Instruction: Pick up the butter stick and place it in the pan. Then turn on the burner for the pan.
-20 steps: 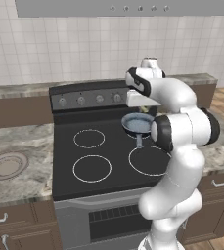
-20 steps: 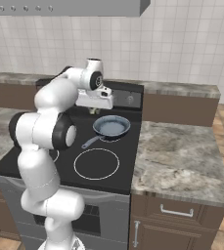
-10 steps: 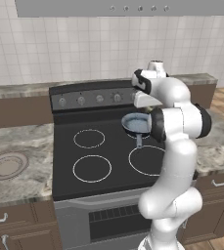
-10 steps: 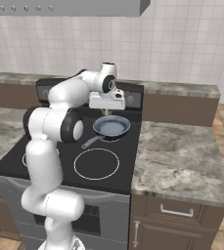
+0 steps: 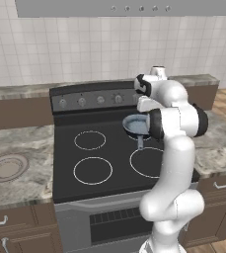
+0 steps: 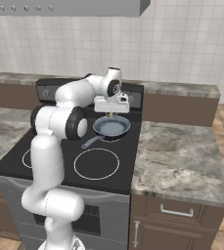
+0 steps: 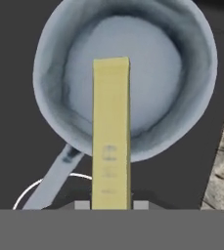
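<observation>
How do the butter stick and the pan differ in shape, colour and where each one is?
The butter stick is a thin, pale yellow bar; the pan is round, grey-blue and far wider. The butter stick is held above the stove in the shut gripper; the pan sits on the stove. Both are over the same back burner.

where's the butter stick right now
In the hand view the butter stick is clamped in the gripper, hanging above the pan on the stove's back right burner.
</observation>
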